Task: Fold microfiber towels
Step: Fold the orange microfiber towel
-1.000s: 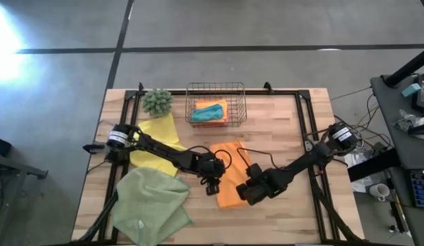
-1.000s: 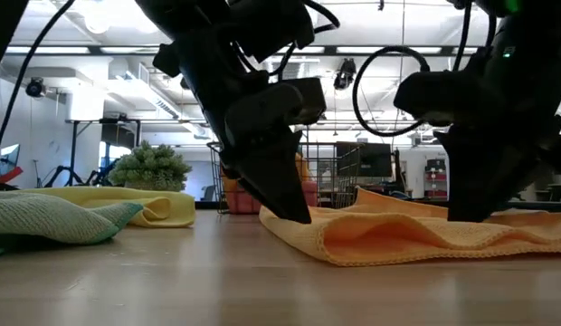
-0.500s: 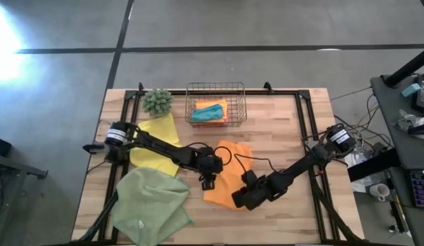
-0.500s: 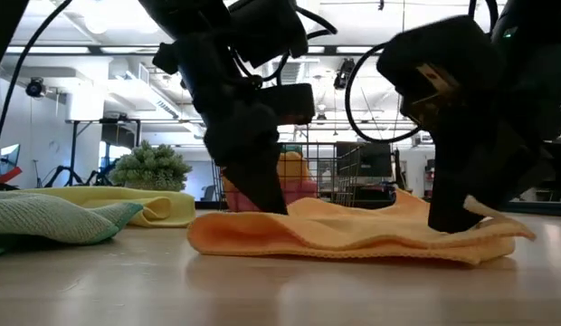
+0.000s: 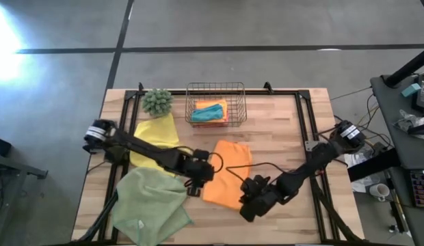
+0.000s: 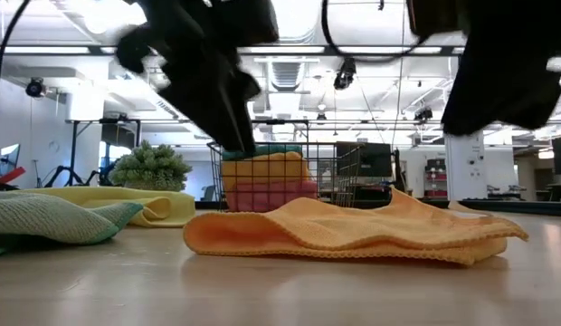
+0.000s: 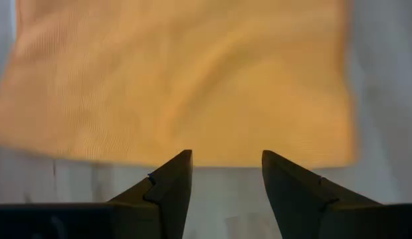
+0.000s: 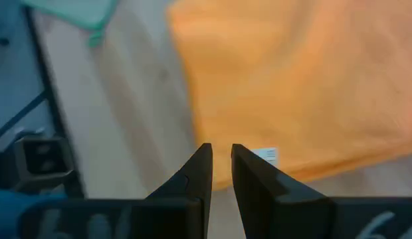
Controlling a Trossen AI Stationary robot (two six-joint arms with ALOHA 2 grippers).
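Towel work sits mid-table: a folded orange microfiber towel (image 5: 228, 172) lies flat on the wooden table (image 5: 280, 130), in front of the copper wire basket (image 5: 215, 102). The left gripper (image 7: 223, 174) hangs just beside it, fingers apart and empty. The right gripper (image 8: 221, 167) hovers near the opposite edge, fingers nearly together, holding nothing.

Spiky plant (image 5: 157, 101) beside wire basket (image 5: 215, 91)

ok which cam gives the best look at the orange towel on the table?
The high view: the whole orange towel shows folded, lying flat between both grippers. The low view gives only its layered front edge. The left wrist view shows most of it, cropped at the top. The right wrist view shows part of it with its white label.
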